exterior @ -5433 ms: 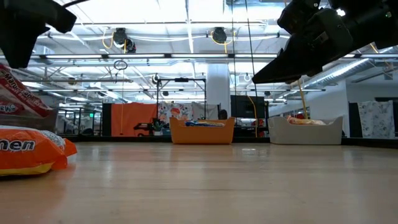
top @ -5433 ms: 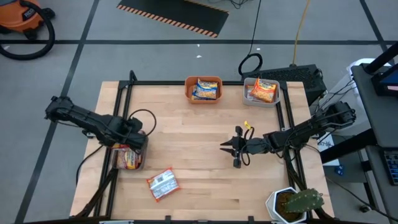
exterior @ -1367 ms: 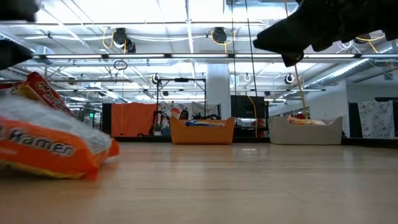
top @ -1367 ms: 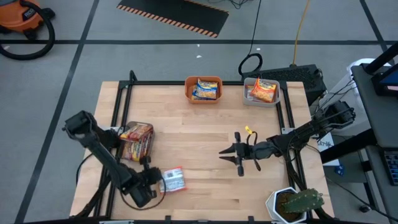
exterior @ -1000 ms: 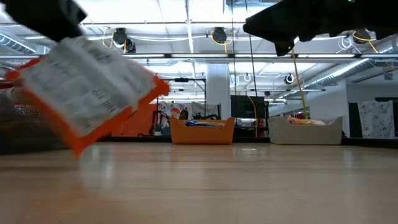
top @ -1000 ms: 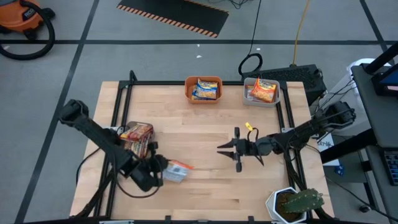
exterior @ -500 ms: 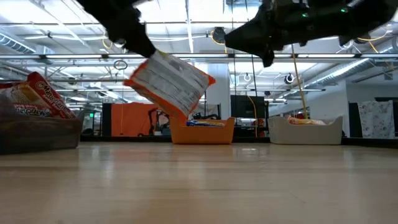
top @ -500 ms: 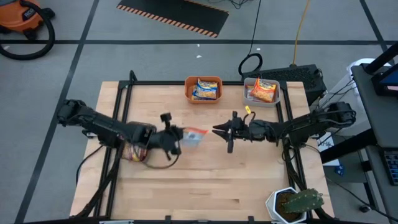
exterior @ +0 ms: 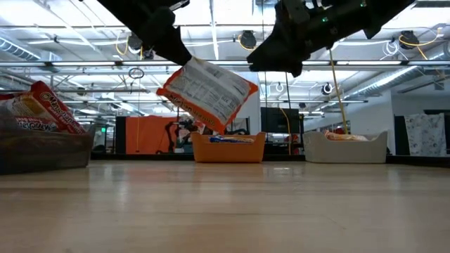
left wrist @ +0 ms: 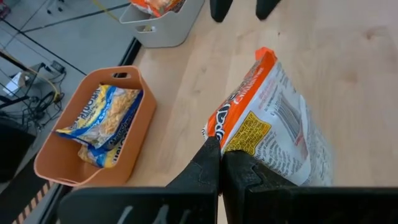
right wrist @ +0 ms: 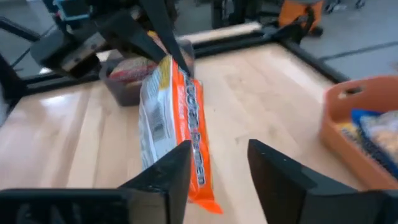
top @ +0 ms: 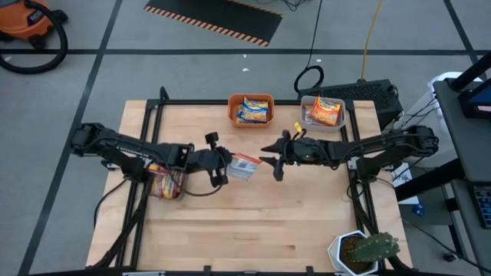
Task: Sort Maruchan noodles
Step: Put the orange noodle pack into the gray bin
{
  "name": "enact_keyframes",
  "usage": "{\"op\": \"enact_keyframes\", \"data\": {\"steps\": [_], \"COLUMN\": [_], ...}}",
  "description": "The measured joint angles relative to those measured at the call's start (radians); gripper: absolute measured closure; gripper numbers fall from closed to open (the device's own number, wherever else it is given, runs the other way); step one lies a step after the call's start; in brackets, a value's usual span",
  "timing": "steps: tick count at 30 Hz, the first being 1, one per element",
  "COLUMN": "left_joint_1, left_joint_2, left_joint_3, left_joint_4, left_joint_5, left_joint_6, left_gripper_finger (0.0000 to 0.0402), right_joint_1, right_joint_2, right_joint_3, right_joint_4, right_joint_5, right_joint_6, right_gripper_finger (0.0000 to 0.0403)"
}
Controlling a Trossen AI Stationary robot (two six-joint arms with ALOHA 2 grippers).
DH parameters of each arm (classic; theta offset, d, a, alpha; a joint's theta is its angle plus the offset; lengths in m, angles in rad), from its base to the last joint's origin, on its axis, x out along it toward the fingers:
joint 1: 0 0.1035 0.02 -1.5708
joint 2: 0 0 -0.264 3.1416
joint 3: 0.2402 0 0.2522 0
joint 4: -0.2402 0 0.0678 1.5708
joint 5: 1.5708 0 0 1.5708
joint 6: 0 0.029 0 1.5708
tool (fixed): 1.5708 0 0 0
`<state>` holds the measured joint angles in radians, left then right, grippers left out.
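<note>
Packet: we've got the orange noodle packet (top: 244, 166) hanging mid-air over the tabletop (top: 253, 222), centre.
Left gripper (top: 223, 168): jaws clamped tight on one packet edge.
Right gripper (top: 275, 163): jaws apart, just beside the free edge, empty.
Handover: we'd close right fully before left releases.

The clear bin (top: 163, 184) at nine o'clock sits partly under the left arm, so its packets can't be counted. In the low view both arms run off the top edge. The held orange packet's (exterior: 207, 93) fine print is too small to read.
</note>
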<state>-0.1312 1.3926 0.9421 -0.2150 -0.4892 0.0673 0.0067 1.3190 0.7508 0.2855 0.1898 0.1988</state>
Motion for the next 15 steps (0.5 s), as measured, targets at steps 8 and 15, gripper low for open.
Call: {"op": "enact_keyframes", "data": {"steps": [8, 15], "left_joint_1": [-0.043, -0.063], "left_joint_2": [0.031, 0.092], "left_joint_3": [0.0, -0.001], "left_joint_4": [0.017, 0.015], "left_joint_5": [-0.008, -0.016], "left_joint_6": [-0.033, -0.007], "left_gripper_finger": [0.04, 0.04], "right_joint_1": [0.001, -0.005], "right_joint_2": [0.079, 0.196], "right_joint_3": [0.0, 0.076], "right_joint_4": [0.098, 0.144], "right_joint_5": [-0.117, -0.236], "right_joint_6": [0.064, 0.048], "right_gripper_finger": [0.019, 0.017]}}
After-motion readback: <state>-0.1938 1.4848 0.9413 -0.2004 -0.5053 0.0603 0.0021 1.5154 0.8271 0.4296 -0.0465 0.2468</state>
